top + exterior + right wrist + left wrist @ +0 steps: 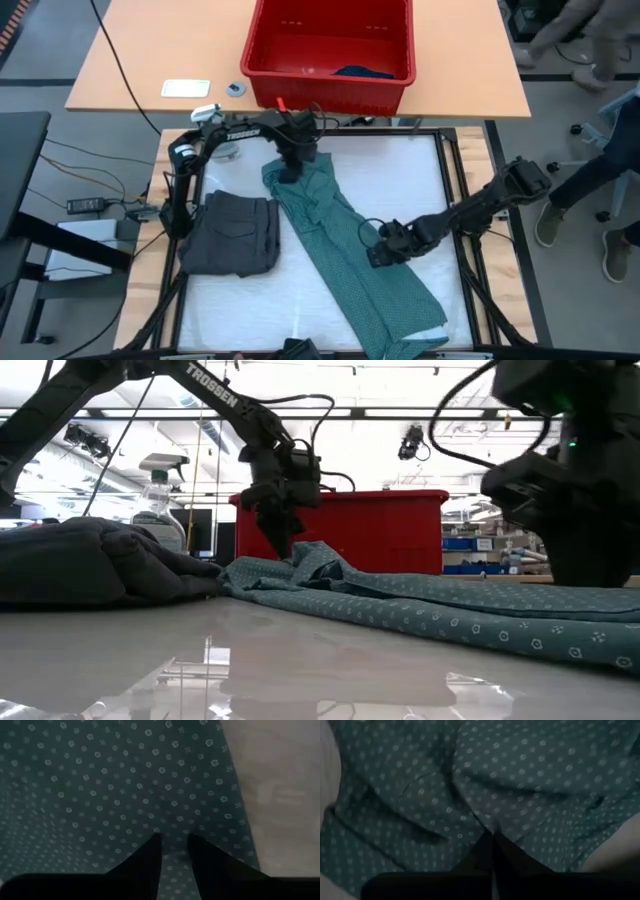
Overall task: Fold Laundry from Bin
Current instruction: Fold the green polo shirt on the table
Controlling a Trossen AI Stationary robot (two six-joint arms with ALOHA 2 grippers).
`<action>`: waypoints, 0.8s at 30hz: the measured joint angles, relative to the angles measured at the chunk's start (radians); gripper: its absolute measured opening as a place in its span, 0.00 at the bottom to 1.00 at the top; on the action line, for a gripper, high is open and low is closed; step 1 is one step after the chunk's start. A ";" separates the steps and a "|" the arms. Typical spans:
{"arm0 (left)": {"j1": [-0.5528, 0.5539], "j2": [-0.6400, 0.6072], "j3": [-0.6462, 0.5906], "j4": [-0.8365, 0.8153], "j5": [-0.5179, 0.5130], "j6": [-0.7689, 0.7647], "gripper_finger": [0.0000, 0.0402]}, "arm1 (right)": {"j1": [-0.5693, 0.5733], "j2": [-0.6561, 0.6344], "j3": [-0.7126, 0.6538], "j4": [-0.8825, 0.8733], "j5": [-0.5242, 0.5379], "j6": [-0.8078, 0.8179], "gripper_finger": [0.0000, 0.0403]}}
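The teal-green dotted garment (345,255) lies in a long rumpled band slanting across the white bench (420,180), from just in front of the red bin (330,85) down to the near edge. It is not yet spread flat, so this looks like the stage of taking hold in order to open it out.

The left gripper (291,165) sits at the cloth's far end, nearest the bin. Its jaws are pressed together, and the left wrist view shows them closed on a ridge of the dotted fabric (a pinch at a corner or hem, I judge, to give a fixed point to pull from).

The right gripper (381,250) rests low on the middle of the band at its right edge. Its jaws stand a little apart with fabric between and beneath them; whether they have a real hold, I cannot tell.

A dark grey piece (232,235) lies folded on the bench's left side, clear of the work. A dark navy blue piece (362,72) waits in the bin.
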 joint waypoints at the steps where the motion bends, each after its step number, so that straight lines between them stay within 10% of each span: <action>1: 0.004 0.000 0.000 -0.011 0.000 -0.001 0.02 | 0.009 -0.003 -0.013 0.008 0.000 0.016 0.27; 24: -0.092 0.000 0.000 -0.040 -0.001 -0.084 0.00 | 0.148 -0.358 -0.208 -0.057 -0.039 0.037 0.22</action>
